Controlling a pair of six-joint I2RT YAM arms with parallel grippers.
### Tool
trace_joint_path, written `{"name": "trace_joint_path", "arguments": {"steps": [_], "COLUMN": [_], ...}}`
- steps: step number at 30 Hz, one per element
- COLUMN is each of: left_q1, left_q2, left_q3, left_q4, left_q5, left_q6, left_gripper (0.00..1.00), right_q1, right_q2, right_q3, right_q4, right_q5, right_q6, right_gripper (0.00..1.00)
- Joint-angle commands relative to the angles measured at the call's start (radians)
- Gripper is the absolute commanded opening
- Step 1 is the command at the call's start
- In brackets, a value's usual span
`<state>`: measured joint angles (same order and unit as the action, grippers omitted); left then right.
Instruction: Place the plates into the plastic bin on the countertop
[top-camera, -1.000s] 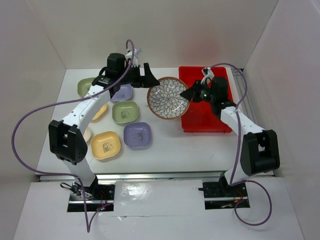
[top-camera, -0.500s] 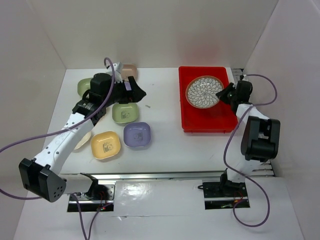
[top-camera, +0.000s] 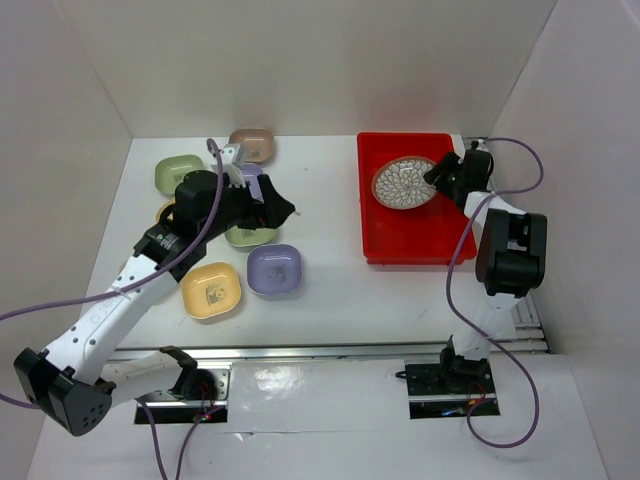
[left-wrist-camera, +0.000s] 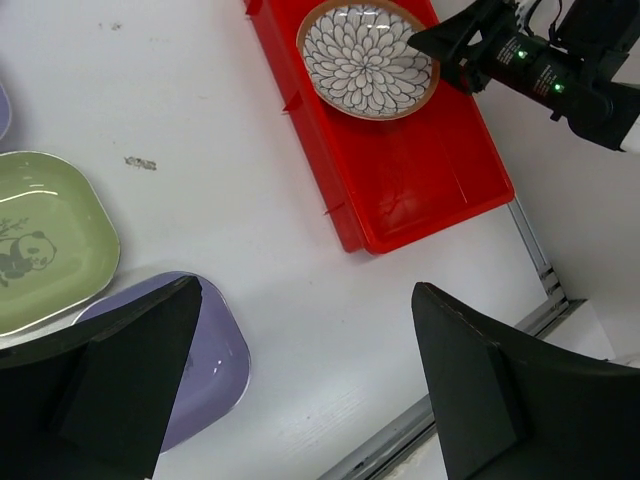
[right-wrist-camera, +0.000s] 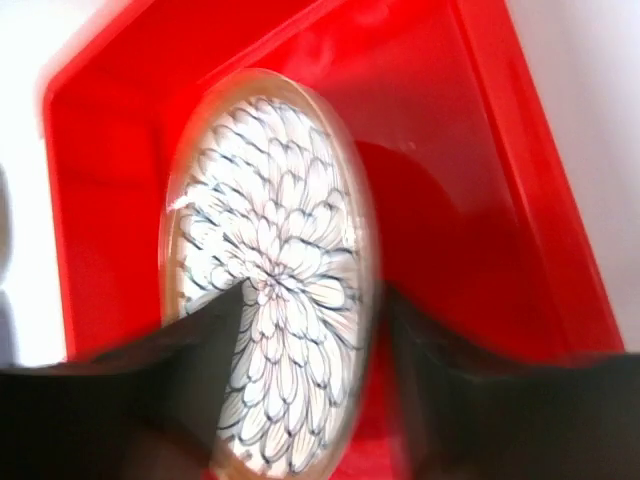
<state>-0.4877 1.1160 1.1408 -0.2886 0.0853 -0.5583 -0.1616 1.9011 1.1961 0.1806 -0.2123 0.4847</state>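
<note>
The round plate (top-camera: 404, 183) already lies in the bin (top-camera: 410, 245) with the right jaws released beside its rim, while the small dishes (top-camera: 274, 269) wait on the tabletop (top-camera: 330, 300) beneath the left jaws, spread and empty.

We find no readable text, brand or number anywhere. The green dish (left-wrist-camera: 45, 240) carries a small panda print (a drawing, no lettering we can make out); the mark on the yellow dish (top-camera: 211, 290) is too small to read.
</note>
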Motion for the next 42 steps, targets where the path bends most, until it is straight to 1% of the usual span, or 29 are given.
{"name": "trace_joint_path", "arguments": {"steps": [1,2,7,8,9,10,11,12,13,14,15,17,19,20,21,24,25,27,28,31,32,34,36,38,40,41,42], "left_q1": [-0.012,-0.012,-0.022,-0.022,-0.022,-0.022,-0.022,-0.022,-0.022,-0.022,-0.022,-0.022,-0.022,-0.022,-0.022,-0.022,-0.022,-0.022,-0.022,-0.022,-0.022,-0.022,-0.022,-0.012,-0.012,-0.012,-0.003], "left_q2": [-0.038,-0.048,-0.071,-0.080,-0.090,-0.090,-0.090,-0.090,-0.090,-0.090,-0.090,-0.103,-0.120,-0.131,-0.140,-0.154,-0.154,-0.154,-0.154,-0.176,-0.191,-0.211,-0.220,-0.220,-0.232,-0.232,-0.242], "left_q3": [-0.024,-0.024,-0.049,-0.049,-0.049,-0.049,-0.033,-0.015,-0.003,0.007,0.007,0.033,0.042,0.053,0.068,0.099,0.108,0.120,0.120,0.108,0.097,0.083,0.083,0.083,0.073,0.073,0.063], "left_q4": [-0.001,-0.010,-0.046,-0.070,-0.086,-0.105,-0.130,-0.186,-0.217,-0.243,-0.282,-0.313,-0.334,-0.352,-0.366,-0.440,-0.458,-0.501,-0.511,-0.523,-0.523,-0.523,-0.543,-0.558,-0.569,-0.569,-0.569], "left_q5": [-0.047,-0.047,-0.110,-0.110,-0.139,-0.159,-0.183,-0.243,-0.272,-0.300,-0.330,-0.340,-0.349,-0.349,-0.387,-0.461,-0.507,-0.541,-0.558,-0.570,-0.581,-0.581,-0.581,-0.608,-0.622,-0.622,-0.622], "left_q6": [-0.025,-0.025,-0.025,-0.034,-0.034,-0.047,-0.048,-0.060,-0.072,-0.072,-0.083,-0.083,-0.083,-0.083,-0.072,-0.081,-0.090,-0.091,-0.091,-0.100,-0.100,-0.078,-0.066,-0.057,-0.048,-0.048,-0.039], "left_gripper": [1.00,1.00,1.00,1.00,1.00,1.00,1.00,1.00,1.00,1.00,1.00,1.00,1.00,1.00,1.00,1.00,1.00,1.00,1.00,1.00,1.00,1.00,1.00,1.00,1.00,1.00,1.00], "right_q1": [0.020,0.020,0.042,0.054,0.080,0.100,0.121,0.167,0.195,0.223,0.275,0.315,0.373,0.410,0.495,0.624,0.698,0.764,0.818,0.892,0.927,0.948,0.974,0.999,1.010,1.010,1.019], "right_q2": [-0.010,-0.023,-0.097,-0.114,-0.152,-0.172,-0.187,-0.212,-0.221,-0.221,-0.234,-0.244,-0.285,-0.304,-0.329,-0.318,-0.309,-0.277,-0.261,-0.179,-0.134,-0.093,-0.036,-0.001,0.038,0.047,0.056], "right_q3": [0.066,0.066,0.025,0.025,0.025,0.025,0.036,0.052,0.083,0.100,0.114,0.123,0.116,0.050,0.022,-0.018,-0.032,-0.047,-0.047,-0.030,-0.030,-0.020,-0.009,0.000,0.000,0.000,0.000], "right_q4": [0.071,0.053,0.013,0.013,-0.004,-0.047,-0.081,-0.117,-0.194,-0.235,-0.274,-0.346,-0.353,-0.301,-0.276,-0.265,-0.256,-0.233,-0.233,-0.224,-0.224,-0.224,-0.224,-0.224,-0.233,-0.233,-0.233], "right_q5": [0.036,0.059,0.122,0.158,0.189,0.241,0.358,0.414,0.489,0.558,0.703,0.760,0.616,0.570,0.476,0.400,0.357,0.329,0.306,0.292,0.312,0.323,0.323,0.361,0.373,0.384,0.398], "right_q6": [-0.011,-0.020,-0.041,-0.041,-0.066,-0.075,-0.075,-0.099,-0.100,-0.091,-0.074,-0.060,-0.064,-0.064,-0.092,-0.104,-0.113,-0.113,-0.113,-0.113,-0.113,-0.094,-0.081,-0.055,-0.041,-0.041,-0.032], "right_gripper": [0.72,1.00,1.00,1.00,1.00,1.00,1.00,1.00,1.00,1.00,1.00,1.00,1.00,1.00,1.00,1.00,1.00,1.00,1.00,0.99,0.97,0.96,0.91,0.89,0.82,0.66,0.56]}}
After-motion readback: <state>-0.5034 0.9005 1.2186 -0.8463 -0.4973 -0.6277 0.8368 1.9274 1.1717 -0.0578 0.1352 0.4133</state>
